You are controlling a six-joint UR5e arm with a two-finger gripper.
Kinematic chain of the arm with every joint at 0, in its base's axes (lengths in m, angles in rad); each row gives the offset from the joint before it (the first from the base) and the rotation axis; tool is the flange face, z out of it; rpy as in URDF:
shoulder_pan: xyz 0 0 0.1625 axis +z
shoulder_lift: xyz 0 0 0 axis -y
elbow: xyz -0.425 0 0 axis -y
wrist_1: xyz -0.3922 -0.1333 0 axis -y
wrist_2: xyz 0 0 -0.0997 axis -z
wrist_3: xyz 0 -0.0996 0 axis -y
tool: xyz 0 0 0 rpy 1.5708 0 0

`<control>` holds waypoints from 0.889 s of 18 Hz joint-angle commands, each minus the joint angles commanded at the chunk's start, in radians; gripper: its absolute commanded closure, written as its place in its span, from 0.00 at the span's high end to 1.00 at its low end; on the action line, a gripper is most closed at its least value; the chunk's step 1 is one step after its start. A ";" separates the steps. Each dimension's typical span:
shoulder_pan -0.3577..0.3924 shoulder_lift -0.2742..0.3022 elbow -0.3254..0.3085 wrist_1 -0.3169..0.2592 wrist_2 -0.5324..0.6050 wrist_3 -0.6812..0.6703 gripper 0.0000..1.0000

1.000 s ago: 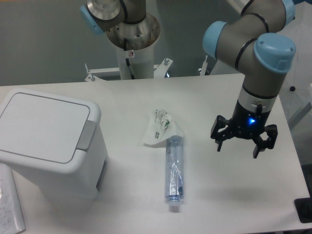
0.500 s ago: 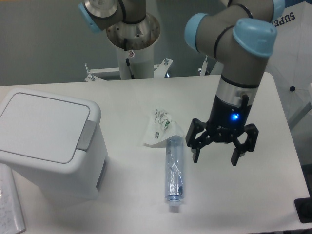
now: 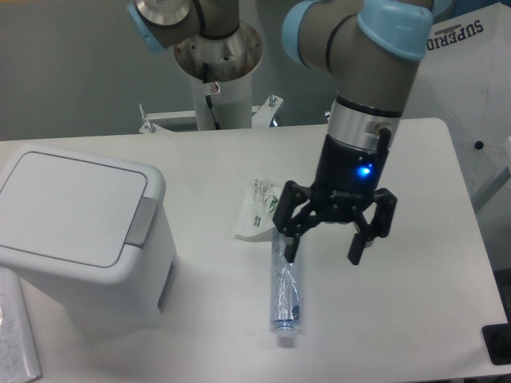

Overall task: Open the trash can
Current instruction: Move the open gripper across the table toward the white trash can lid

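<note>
White surface (image 3: 399, 319): gripper (image 3: 323, 246) jaws spread wide, holding nothing, well right of the lid-shut trash can (image 3: 80, 231), probably heading for its latch

claw (image 3: 326, 242) moved left, now over the crushed bottle (image 3: 285, 279)
</note>
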 joint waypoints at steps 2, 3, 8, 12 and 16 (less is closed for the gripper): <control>-0.019 0.018 -0.005 -0.002 -0.011 0.000 1.00; -0.032 0.026 -0.006 -0.002 -0.018 -0.008 1.00; -0.055 0.063 -0.083 0.000 -0.018 -0.086 1.00; -0.065 0.074 -0.084 0.000 -0.032 -0.084 1.00; -0.092 0.072 -0.087 0.000 -0.032 -0.086 1.00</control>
